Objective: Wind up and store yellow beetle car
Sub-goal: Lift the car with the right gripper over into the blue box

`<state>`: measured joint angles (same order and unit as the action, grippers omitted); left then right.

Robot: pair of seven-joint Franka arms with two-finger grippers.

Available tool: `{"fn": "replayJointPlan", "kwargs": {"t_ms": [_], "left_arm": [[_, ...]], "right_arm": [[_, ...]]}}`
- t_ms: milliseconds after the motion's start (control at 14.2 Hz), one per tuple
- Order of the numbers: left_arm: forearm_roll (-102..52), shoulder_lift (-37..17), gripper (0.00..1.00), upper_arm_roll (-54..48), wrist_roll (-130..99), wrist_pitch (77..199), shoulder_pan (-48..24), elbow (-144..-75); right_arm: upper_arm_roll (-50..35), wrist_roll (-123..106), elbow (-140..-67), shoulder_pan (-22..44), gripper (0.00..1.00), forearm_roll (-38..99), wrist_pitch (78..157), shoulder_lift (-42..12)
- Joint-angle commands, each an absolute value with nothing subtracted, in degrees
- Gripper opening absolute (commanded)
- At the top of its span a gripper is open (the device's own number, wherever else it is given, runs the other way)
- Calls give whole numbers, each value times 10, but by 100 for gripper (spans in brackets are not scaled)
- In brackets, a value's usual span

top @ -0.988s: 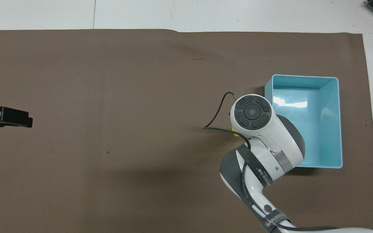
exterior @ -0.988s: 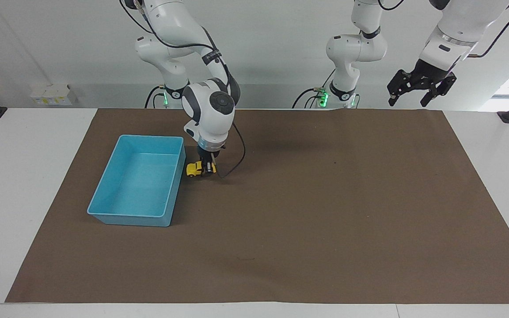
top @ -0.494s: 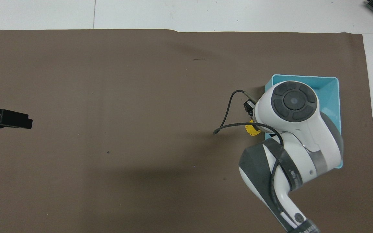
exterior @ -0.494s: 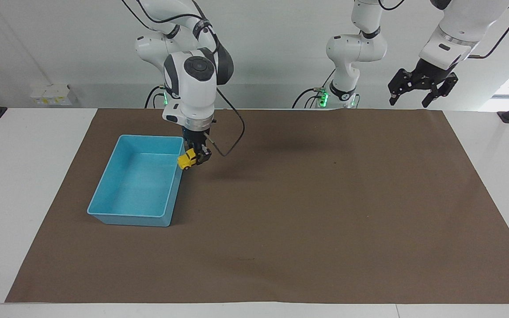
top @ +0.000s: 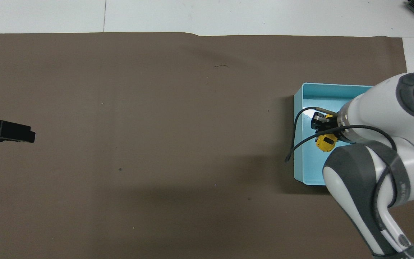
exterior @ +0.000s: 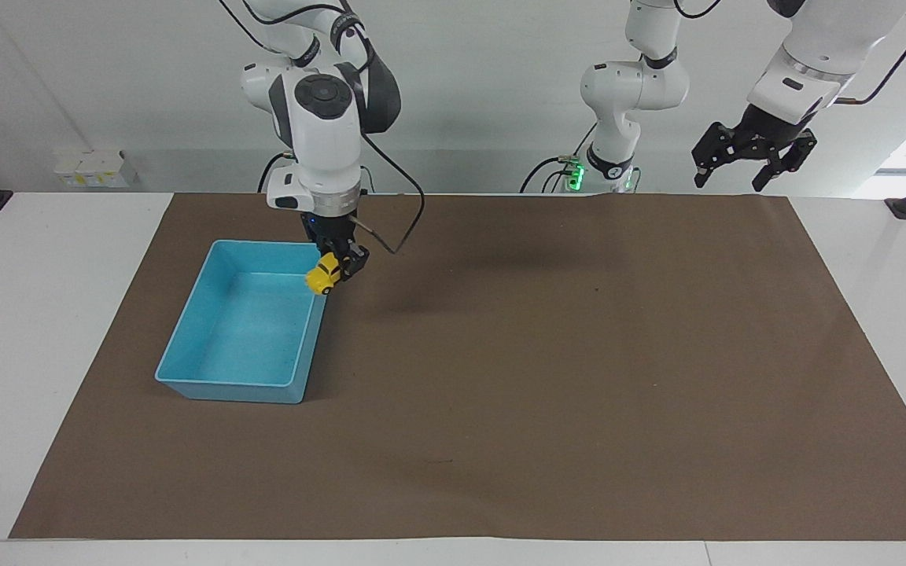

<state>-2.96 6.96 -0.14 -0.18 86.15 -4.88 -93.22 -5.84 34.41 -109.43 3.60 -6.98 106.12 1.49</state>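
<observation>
Facing view: your right end effector grips the yellow beetle car in the air, nose tilted down, over the blue tray at its wall toward the left arm's end; the left end effector waits raised, fingers spread, empty. Overhead view: the yellow beetle car hangs inside the tray's rim, but your release likely still needs a move farther in and a long descent onto open tray floor.

One yellow beetle car, one blue tray, one brown mat, two tools.
</observation>
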Motion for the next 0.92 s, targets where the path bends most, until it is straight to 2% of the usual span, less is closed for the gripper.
{"fn": "replayJointPlan", "kwargs": {"t_ms": [0, 212, 423, 846], "left_arm": [[-25, 75, 100, -6, -1, 866, -40, -939], [-26, 73, 100, -7, -4, 864, -43, -933], [-26, 73, 100, -7, -3, 857, -40, -933], [-26, 73, 100, -6, -3, 857, -37, -933]], "right_arm": [[-62, 217, -1100, -6, 0, -44, 1055, 25], [-62, 66, -1108, -56, 0, -29, 1057, 28], [-62, -20, -1140, -69, 0, -29, 1084, 40], [-61, -78, -1248, -96, 0, -29, 1223, 45]]}}
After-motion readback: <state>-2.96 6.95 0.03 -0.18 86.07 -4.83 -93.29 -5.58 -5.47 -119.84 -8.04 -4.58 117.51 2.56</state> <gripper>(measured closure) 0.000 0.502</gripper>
